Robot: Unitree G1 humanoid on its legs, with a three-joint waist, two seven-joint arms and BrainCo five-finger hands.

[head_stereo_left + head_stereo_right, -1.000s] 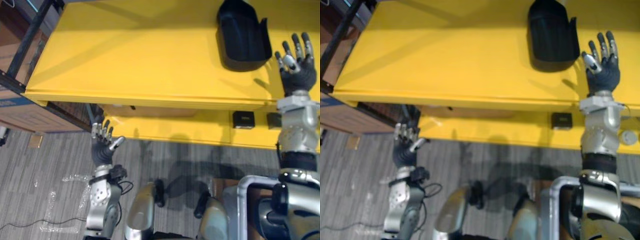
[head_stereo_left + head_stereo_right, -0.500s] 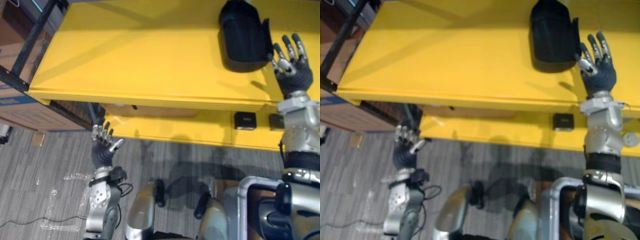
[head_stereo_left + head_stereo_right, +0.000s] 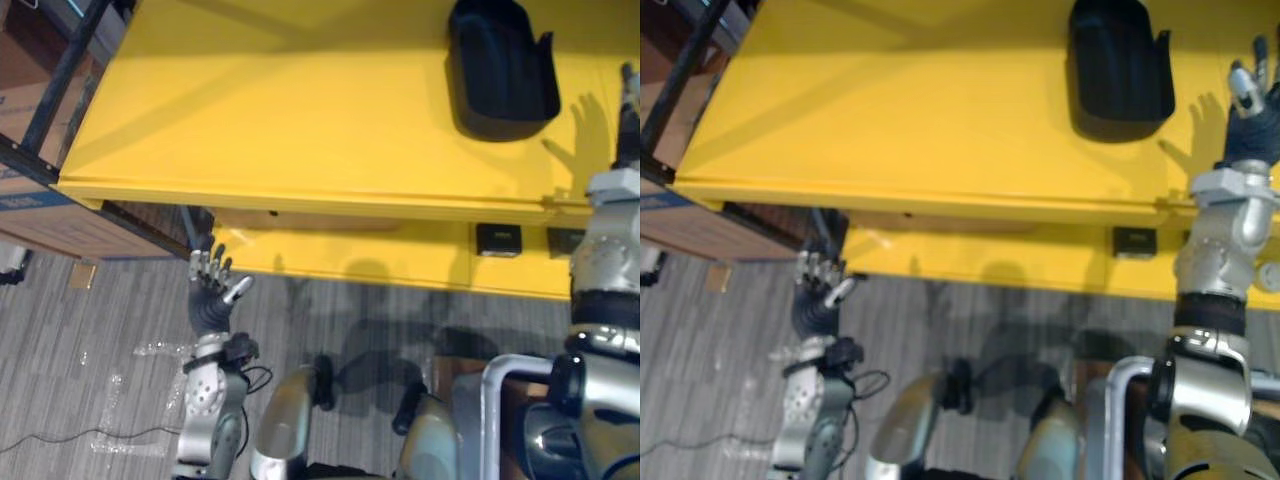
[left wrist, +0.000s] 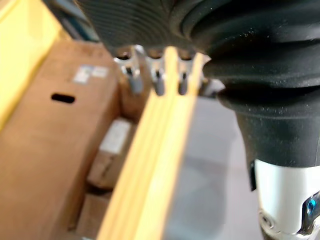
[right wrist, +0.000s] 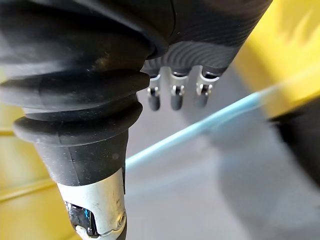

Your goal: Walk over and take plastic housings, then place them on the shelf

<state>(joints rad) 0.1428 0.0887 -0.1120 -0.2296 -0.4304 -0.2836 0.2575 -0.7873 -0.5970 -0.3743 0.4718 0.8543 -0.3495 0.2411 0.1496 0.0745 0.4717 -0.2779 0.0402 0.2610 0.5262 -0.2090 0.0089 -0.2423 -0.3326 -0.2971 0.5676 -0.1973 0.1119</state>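
A black plastic housing (image 3: 502, 68) lies on the yellow shelf (image 3: 280, 110), toward its back right. My right hand (image 3: 1250, 120) is raised over the shelf's right end, to the right of the housing and clear of it, fingers straight and holding nothing. My left hand (image 3: 212, 298) is held up low in front of the shelf's lower level, fingers straight, palm empty. In the right wrist view the fingers (image 5: 172, 95) hang straight; in the left wrist view the fingers (image 4: 157, 82) point past the yellow shelf edge (image 4: 155, 165).
A lower yellow shelf level (image 3: 380, 262) carries small black blocks (image 3: 498, 239). Cardboard boxes (image 3: 40, 215) and a dark rack frame (image 3: 60, 80) stand to the left. Grey carpet (image 3: 90, 350) lies below, with clear plastic scraps (image 3: 135, 400).
My right hand has pulled away to the right of the housing, which stays on the shelf. The view has shifted slightly. The left hand holds its place.
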